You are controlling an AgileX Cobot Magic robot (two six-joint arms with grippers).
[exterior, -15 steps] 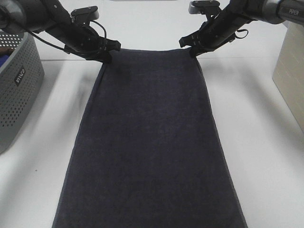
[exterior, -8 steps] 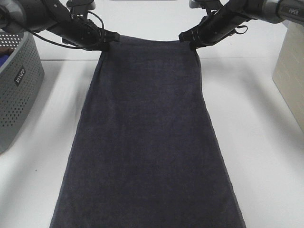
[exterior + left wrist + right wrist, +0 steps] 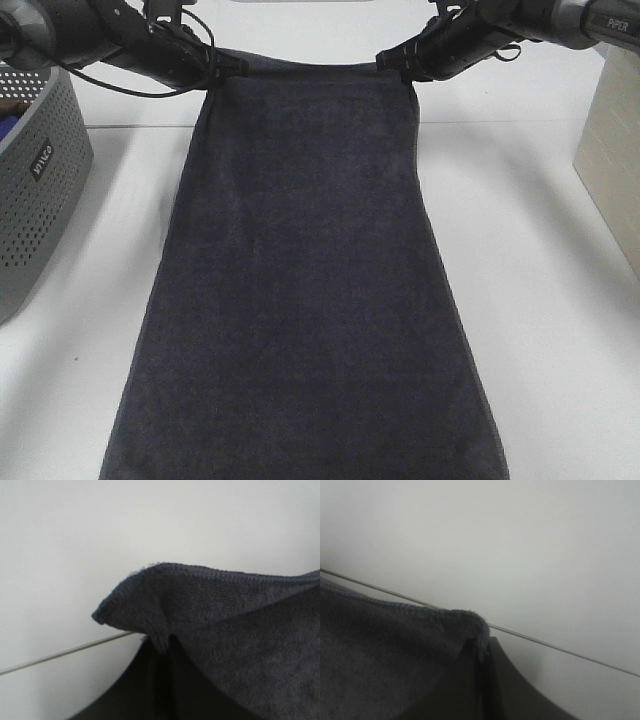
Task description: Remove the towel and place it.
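Note:
The dark charcoal-navy towel [image 3: 305,290] hangs stretched between my two grippers and runs down over the white table to the front edge of the exterior view. My left gripper [image 3: 222,72] is shut on its far left corner, and the pinched hem shows in the left wrist view [image 3: 165,640]. My right gripper [image 3: 398,63] is shut on its far right corner, and the pinched hem shows in the right wrist view [image 3: 480,645]. Both corners are held up high, near the top of the exterior view. The towel's lower end is cut off by the frame.
A grey perforated basket [image 3: 35,190] stands at the left edge of the white table [image 3: 560,300], with something blue inside it. A beige box [image 3: 612,150] stands at the right edge. A white wall lies behind the table.
Both grippers have lifted the towel's far corners higher and farther back. The towel's top edge has risen and the cloth has drawn taut and straighter.

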